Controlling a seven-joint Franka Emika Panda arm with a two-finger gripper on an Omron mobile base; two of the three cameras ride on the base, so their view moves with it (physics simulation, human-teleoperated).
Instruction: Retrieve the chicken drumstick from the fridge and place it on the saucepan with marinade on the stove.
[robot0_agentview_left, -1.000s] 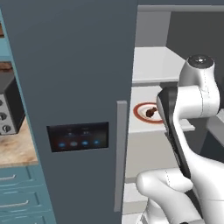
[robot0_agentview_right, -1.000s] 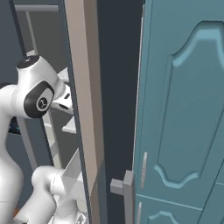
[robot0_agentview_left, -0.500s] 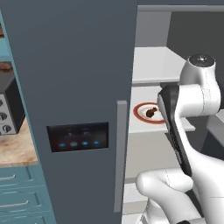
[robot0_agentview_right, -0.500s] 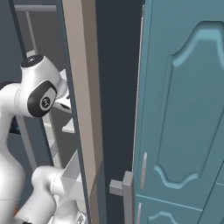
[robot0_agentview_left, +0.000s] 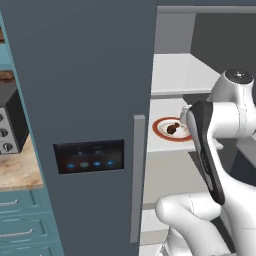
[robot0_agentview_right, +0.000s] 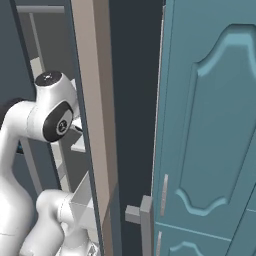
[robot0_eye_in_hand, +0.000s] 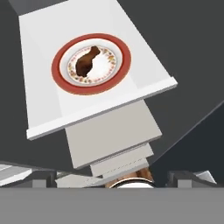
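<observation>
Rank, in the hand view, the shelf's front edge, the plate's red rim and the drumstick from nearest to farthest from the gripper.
1. Shelf's front edge: nearest the gripper, running across the middle of the view.
2. Plate's red rim: above that edge, on the white shelf.
3. Chicken drumstick: lying on the plate, farthest up.
</observation>
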